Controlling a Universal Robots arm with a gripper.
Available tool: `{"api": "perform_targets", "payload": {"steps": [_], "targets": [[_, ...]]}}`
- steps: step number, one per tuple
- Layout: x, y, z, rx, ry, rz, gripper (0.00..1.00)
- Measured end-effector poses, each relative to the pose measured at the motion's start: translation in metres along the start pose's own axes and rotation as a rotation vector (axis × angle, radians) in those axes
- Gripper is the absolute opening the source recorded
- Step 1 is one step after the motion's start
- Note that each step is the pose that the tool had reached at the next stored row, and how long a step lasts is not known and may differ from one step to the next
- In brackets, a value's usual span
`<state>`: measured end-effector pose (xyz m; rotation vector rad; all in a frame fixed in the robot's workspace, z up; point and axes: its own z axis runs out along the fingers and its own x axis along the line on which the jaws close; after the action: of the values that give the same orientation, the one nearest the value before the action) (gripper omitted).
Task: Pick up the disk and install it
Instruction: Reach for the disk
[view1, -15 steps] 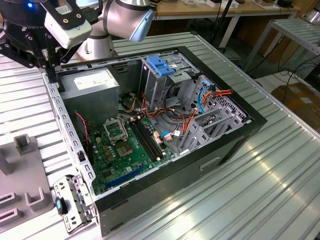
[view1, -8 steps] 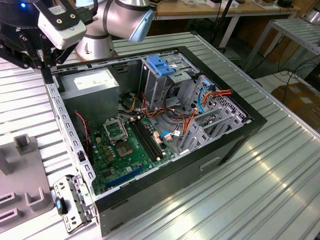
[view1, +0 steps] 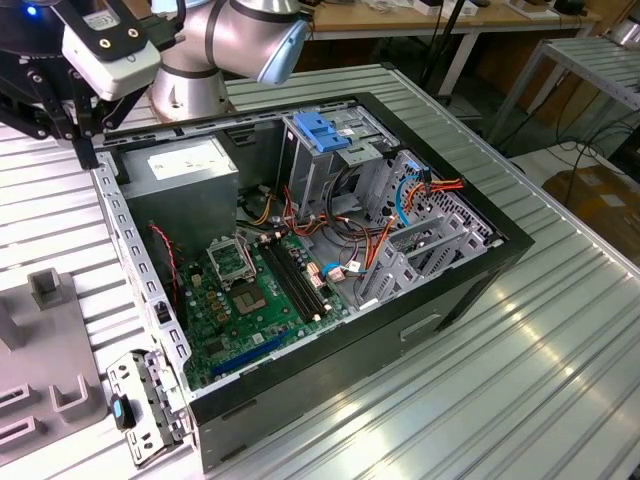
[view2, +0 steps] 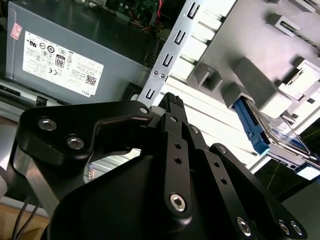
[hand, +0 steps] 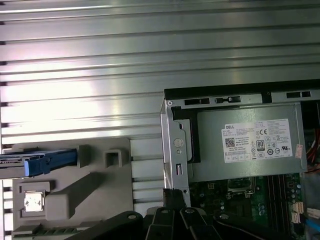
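Starting wide: your ribbed metal table (view1: 560, 330) carries the open computer case (view1: 440, 310), laid on its side, grey power supply box (view1: 190, 175) in one corner. Just beside the case sits a grey holder block (hand: 90, 200). Your gripper (view2: 171, 100) hangs over the case's metal rim near that box, jaws pinched together on nothing (black tips meeting). The disk (hand: 40, 162) rests in a slot of the holder block, blue rail showing, apart from the gripper.

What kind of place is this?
Probably a robot lab or workshop: a robot arm stands beside an open computer case on a ribbed metal table, with workbenches behind.
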<state>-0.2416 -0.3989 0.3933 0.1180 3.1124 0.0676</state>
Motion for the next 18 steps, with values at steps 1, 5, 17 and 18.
{"api": "perform_targets", "payload": {"steps": [1,5,17,18], "targets": [[0.001,-0.0001,0.0,0.0,0.0,0.0,0.11],[0.0048,-0.0004,-0.0001,0.0,0.0,0.0,0.11],[0.0204,-0.0015,-0.0006,0.0,0.0,0.0,0.11],[0.0216,-0.0016,-0.0006,0.0,0.0,0.0,0.11]]}}
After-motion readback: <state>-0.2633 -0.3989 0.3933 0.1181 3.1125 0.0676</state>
